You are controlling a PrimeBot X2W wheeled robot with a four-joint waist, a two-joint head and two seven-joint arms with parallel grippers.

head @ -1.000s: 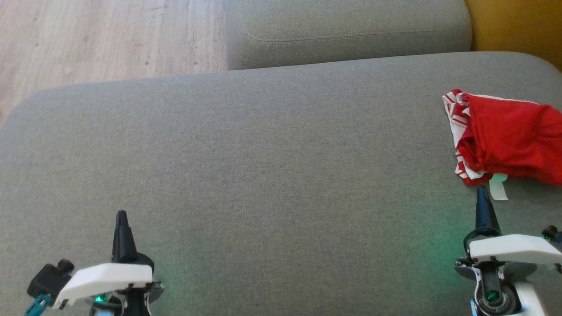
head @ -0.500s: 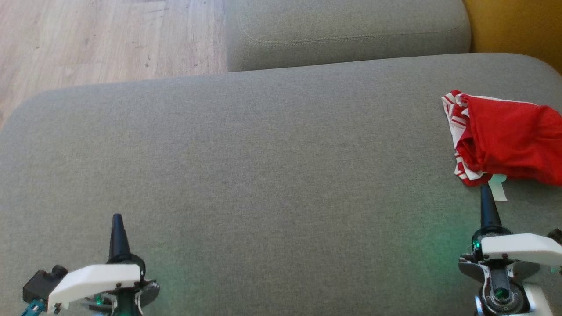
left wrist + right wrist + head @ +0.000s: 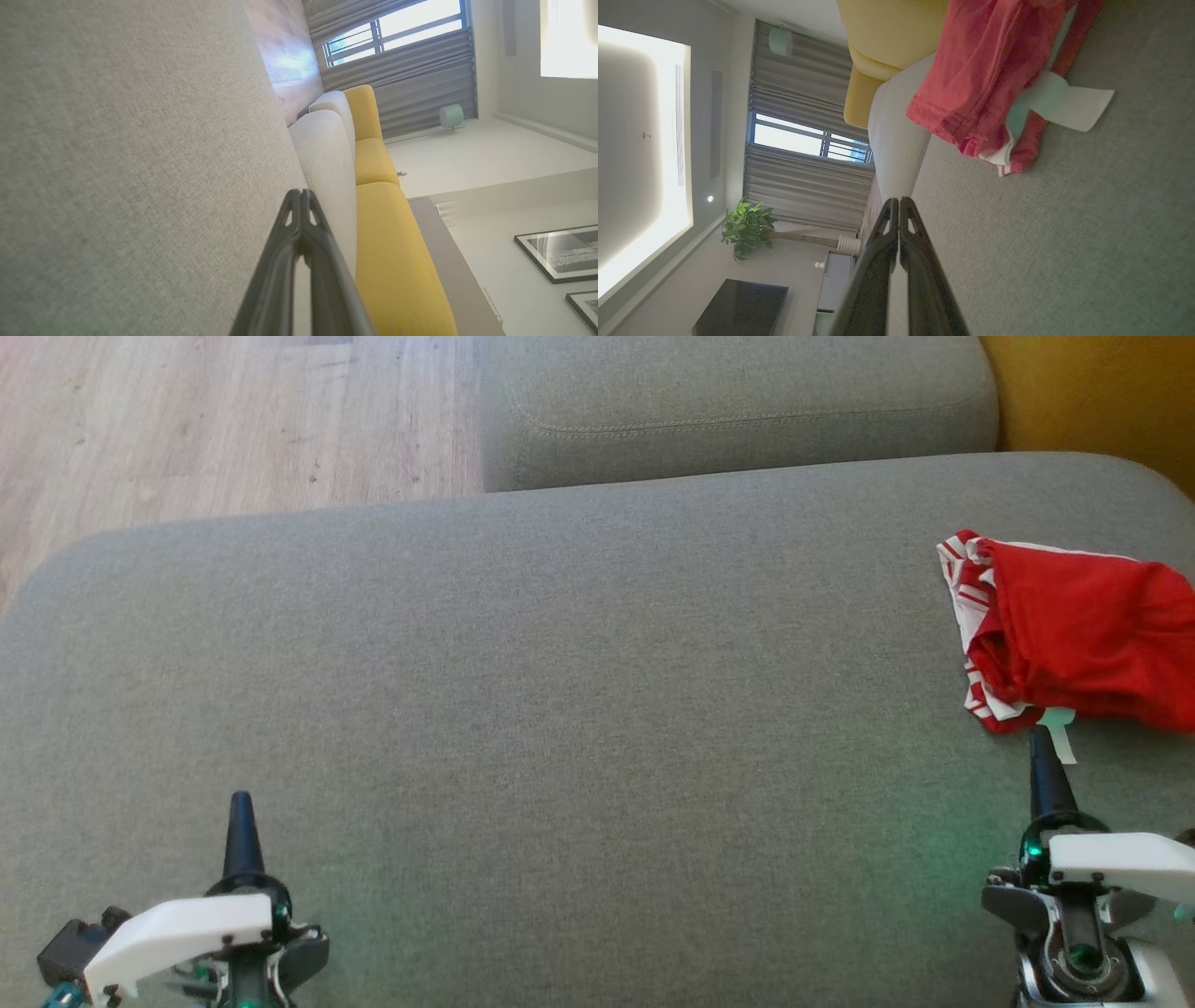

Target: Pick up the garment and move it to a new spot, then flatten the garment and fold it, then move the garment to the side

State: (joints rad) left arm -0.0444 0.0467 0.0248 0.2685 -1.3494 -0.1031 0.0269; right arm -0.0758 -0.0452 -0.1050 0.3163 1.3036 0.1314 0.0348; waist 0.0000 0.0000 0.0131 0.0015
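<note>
A broad grey fabric seat cushion (image 3: 560,663) spreads across the head view, its weave plain and bare over most of its width. Behind it sits a second grey cushion (image 3: 738,401) with a stitched seam, flanked by pale wood floor (image 3: 233,420) on the left and a yellow cushion (image 3: 1092,392) at the right corner.

The garment (image 3: 1083,635) – red, with a red-and-white striped part along its left side – lies crumpled at the seat's right edge and runs off the frame. A pale tag (image 3: 1060,737) sticks out from its near hem.

The right pincer (image 3: 1042,735) is closed with nothing in it, its tip just beside that tag; whether it touches the cloth is hard to tell. The left pincer (image 3: 242,799) is closed and empty too, over bare cushion at the lower left, well apart from the garment.

The wrist views show the room – a barred window (image 3: 397,32) with grey curtains (image 3: 420,70), framed pictures (image 3: 560,252) on a white wall, a leafy plant (image 3: 745,226) and a dark screen (image 3: 742,308).
</note>
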